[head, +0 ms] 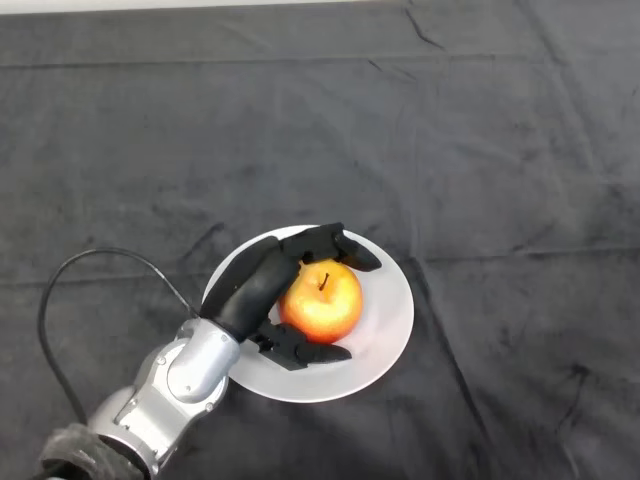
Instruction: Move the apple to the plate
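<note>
A dark grey cloth (500,150) covers the whole surface, its nap mottled with lighter and darker patches. Creases run across it near the far edge. A pale strip (200,4) shows beyond that edge.

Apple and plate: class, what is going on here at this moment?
The robot's left hand is curled round a red-yellow apple, fingers above it and thumb below. The apple is over the white plate, stem up, on the dark cloth. Whether it already rests on the plate cannot be told; the hand has not let go.
</note>
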### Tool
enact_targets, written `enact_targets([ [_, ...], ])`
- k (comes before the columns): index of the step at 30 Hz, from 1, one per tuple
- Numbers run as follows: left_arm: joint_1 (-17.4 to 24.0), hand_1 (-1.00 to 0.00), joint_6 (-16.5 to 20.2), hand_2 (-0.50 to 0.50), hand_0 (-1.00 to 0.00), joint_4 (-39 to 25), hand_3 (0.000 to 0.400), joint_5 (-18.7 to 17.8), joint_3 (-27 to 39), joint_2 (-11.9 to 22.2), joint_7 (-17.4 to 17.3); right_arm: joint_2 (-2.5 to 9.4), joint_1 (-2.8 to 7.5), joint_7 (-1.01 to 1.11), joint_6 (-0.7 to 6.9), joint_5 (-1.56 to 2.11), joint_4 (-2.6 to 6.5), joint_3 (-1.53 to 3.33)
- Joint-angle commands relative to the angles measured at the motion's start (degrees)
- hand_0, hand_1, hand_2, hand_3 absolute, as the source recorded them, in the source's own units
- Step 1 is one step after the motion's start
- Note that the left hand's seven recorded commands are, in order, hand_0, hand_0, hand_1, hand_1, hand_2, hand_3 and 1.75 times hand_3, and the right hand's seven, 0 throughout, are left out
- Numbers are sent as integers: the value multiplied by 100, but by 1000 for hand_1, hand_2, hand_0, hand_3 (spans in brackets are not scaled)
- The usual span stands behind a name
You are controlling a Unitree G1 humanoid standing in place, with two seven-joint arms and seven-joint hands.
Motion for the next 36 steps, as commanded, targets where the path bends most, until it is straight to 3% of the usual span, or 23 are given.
enact_targets([
  [1,-198,0,-58,0,0,263,0,163,-158,195,31,-118,-132,-47,-33,84,-163,-85],
  [13,-238,0,-114,0,0,196,0,10,-44,317,-82,-122,-136,-41,-36,84,-152,-87],
  [23,-217,0,-227,0,0,-62,0,-372,445,767,-387,-122,-136,-40,-37,84,-151,-87],
  [36,-106,0,-130,0,0,-387,0,-643,1213,1300,-354,-119,-133,-41,-37,82,-156,-86],
])
